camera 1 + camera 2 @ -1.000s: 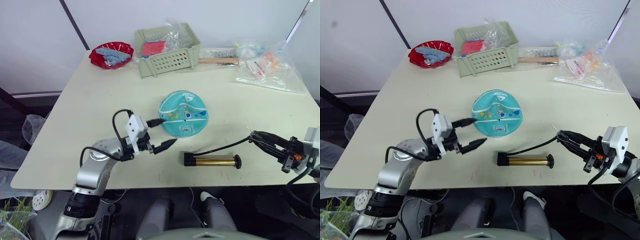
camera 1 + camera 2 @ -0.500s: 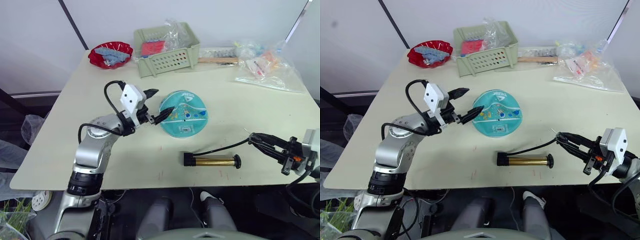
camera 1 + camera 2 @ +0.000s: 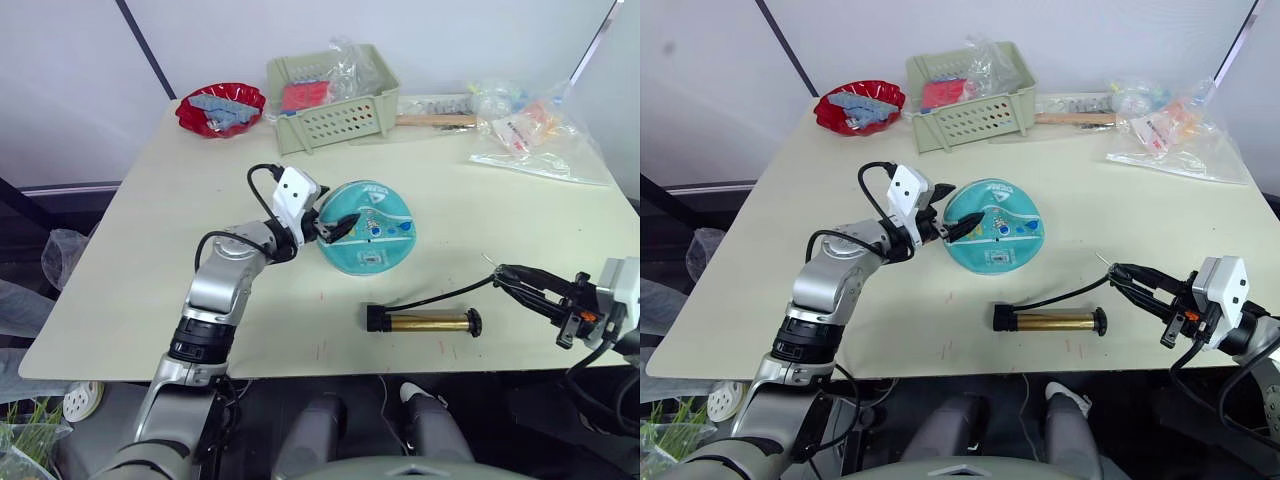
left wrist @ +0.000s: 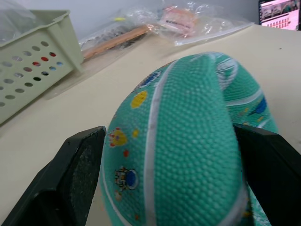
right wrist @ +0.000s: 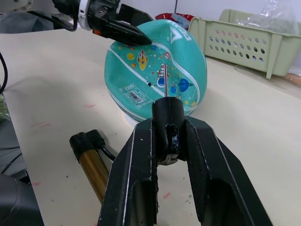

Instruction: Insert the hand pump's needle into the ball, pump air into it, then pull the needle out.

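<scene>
The teal ball lies near the table's middle and looks partly flat. My left gripper is open at the ball's left side. In the left wrist view its black fingers stand on either side of the ball, close against it. The gold hand pump lies on the table in front of the ball, and its black hose curves to the right. My right gripper is shut on the hose's end piece. The thin needle sticks out of that end piece toward the ball.
At the table's far side stand a red bowl and a green basket, both holding packets. Clear plastic bags and a wooden-handled item lie at the far right. The table's front edge runs just below the pump.
My left gripper has moved back and a little right from just front-left of the ball, and its fingers now straddle the ball's left side. The right gripper, hose and pump have barely moved.
</scene>
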### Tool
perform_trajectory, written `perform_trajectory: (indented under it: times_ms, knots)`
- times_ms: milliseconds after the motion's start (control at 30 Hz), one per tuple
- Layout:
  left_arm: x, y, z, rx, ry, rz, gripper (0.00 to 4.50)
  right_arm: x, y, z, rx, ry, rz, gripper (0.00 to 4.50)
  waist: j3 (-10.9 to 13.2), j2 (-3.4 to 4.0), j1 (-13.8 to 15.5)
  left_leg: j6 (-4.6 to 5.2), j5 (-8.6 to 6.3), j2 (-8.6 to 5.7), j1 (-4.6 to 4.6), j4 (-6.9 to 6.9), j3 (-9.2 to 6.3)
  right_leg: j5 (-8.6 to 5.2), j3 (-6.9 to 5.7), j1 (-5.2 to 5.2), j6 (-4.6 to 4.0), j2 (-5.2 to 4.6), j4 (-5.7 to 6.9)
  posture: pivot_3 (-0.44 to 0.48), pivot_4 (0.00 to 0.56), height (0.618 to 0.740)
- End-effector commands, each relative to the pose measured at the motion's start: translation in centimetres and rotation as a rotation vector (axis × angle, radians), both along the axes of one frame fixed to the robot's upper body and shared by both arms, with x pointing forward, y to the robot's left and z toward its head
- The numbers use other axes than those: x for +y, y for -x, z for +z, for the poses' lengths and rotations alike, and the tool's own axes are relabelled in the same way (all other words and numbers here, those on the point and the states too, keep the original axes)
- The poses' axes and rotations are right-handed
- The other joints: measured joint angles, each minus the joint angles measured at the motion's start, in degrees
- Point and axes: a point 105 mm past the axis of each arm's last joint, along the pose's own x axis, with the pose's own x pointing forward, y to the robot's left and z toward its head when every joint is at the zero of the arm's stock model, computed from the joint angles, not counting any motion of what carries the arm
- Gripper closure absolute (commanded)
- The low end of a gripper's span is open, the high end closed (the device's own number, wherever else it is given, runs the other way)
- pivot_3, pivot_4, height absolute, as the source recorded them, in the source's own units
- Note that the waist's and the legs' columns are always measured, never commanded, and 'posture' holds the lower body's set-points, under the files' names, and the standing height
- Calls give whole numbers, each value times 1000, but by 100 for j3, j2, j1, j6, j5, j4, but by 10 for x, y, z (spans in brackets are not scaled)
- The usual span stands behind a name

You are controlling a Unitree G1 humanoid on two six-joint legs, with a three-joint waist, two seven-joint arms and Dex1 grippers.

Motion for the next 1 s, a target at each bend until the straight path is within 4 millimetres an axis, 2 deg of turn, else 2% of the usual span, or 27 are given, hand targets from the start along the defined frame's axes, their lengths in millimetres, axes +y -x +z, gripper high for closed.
perform_trajectory:
  times_ms: [33, 267, 533, 633, 733, 767, 800, 833, 900, 1000]
  knots:
    - [-5, -1, 9, -35, 8, -6, 53, 5, 4, 10, -59, 4, 17, 4171, 0, 0, 0, 0, 0, 0, 0, 0, 0, 0, 0, 0, 0, 0, 0, 0, 150, 740]
    - [-6, 0, 6, -28, 32, 3, 53, 3, 7, 9, -53, -1, 5, 4171, 0, 0, 0, 0, 0, 0, 1, 0, 0, 0, 1, 0, 0, 0, 0, 0, 150, 740]
    - [-5, 2, -3, -15, 44, 25, 53, 8, -2, 6, -19, 9, -21, 4171, 0, 0, -1, -1, 1, 0, 2, 1, 1, 0, 2, 0, 0, -1, 1, 0, 150, 740]
    - [-4, 2, -3, -17, 46, 30, 861, 10, -2, 7, -19, 7, -17, 4171, 0, 0, 0, -1, 0, 0, 2, 0, 0, 0, 1, 0, 0, 0, 1, 0, 150, 740]
    - [-5, 3, -3, -17, 51, 30, 1824, 10, -2, 7, -18, 6, -17, 4171, 0, 0, -2, -1, 0, 0, 1, 0, 1, 0, 2, 0, 0, -1, 1, 0, 150, 740]
    - [-5, 3, -3, -16, 51, 31, 2272, 11, -2, 7, -17, 6, -16, 4171, 0, 0, -2, -1, 0, 0, 1, 0, 1, 0, 2, 0, 0, -1, 1, 0, 150, 740]
    - [-5, 4, -3, -16, 51, 32, 2414, 11, -2, 6, -16, 6, -15, 4171, 0, 0, -3, -1, 0, 0, 1, 0, 1, 0, 2, 0, 0, -1, 1, 0, 150, 740]
    - [-5, 4, -3, -18, 52, 35, 2896, 13, -2, 6, -8, 5, -14, 4171, 0, 0, -4, -1, 0, 0, 2, 0, 1, 0, 2, 0, 0, -1, 1, 0, 150, 740]
    - [-6, 4, -4, -20, 55, 37, 3536, 14, -3, 5, 9, 6, -17, 4171, 0, 0, -4, -1, 1, 0, 2, 1, 1, 1, 2, 0, 0, 0, 2, 0, 150, 740]
    - [-7, 5, -5, -19, 61, 39, 4170, 16, -5, 5, 33, 18, -22, 4171, 0, 0, -4, -1, 1, 0, 2, 2, 1, 1, 2, 0, -1, 0, 3, 0, 150, 740]
